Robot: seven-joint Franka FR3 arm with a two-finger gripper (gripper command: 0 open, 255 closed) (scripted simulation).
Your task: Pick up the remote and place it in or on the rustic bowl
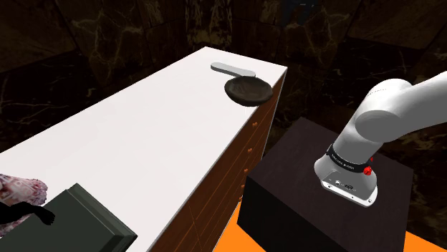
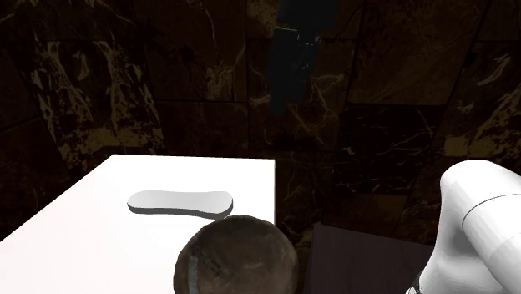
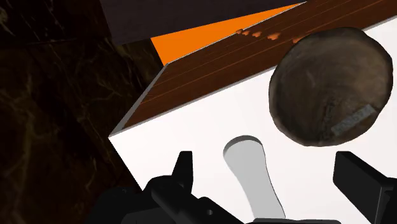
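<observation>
A pale grey, elongated remote (image 1: 233,69) lies flat at the far end of the white tabletop (image 1: 136,143). Right beside it, towards the stand, sits the dark brown rustic bowl (image 1: 248,90), close to the table's edge. In the second exterior view the remote (image 2: 179,202) lies behind the bowl (image 2: 236,257). In the wrist view my gripper (image 3: 266,160) hangs open above the remote (image 3: 254,175), one black finger on each side and neither touching it. The bowl (image 3: 331,89) is beyond the right finger (image 3: 356,181). Nothing is held.
The tabletop covers a brown wooden dresser with small knobs (image 1: 247,150). A dark grey-green box (image 1: 79,222) and a pink patterned object (image 1: 18,197) occupy its near end. The dark stand (image 1: 322,200) sits on an orange floor (image 1: 236,240). Dark marbled walls surround everything.
</observation>
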